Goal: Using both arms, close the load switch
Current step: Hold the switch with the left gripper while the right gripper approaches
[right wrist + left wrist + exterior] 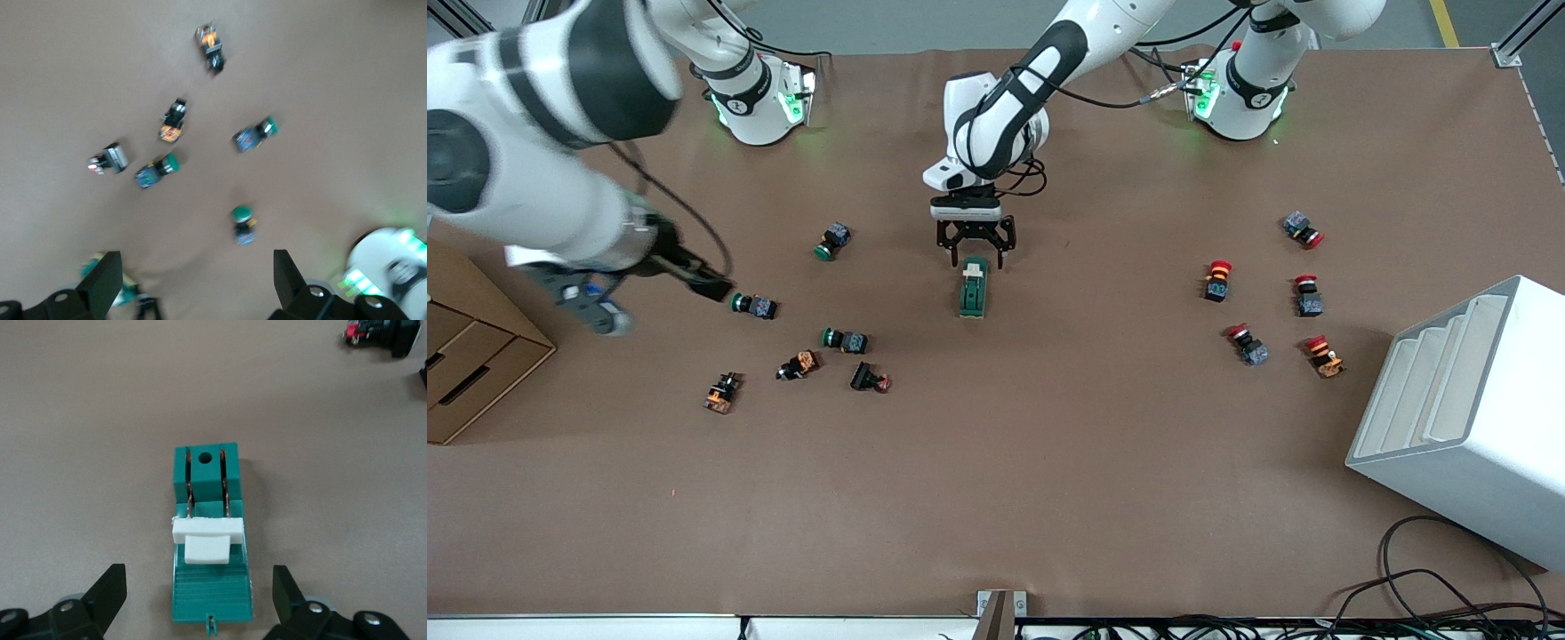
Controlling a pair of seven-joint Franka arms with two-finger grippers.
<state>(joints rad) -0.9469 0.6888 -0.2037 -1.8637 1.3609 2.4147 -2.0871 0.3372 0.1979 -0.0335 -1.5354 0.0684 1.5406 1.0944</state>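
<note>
The load switch is a dark-green block with a white handle across its middle, lying in the middle of the table. Two metal blades run from the handle to a raised green block with a round hole. My left gripper hangs open just over the switch's end nearer the robots' bases. In the left wrist view the left gripper has one finger on each side of that end, neither touching it. My right gripper is open, high over the green push-buttons, and holds nothing. The switch shows there as a teal blur.
Green push-buttons and orange and black ones lie scattered toward the right arm's end. Red push-buttons lie toward the left arm's end, beside a white stepped rack. A cardboard box sits at the table edge, and cables lie near the front edge.
</note>
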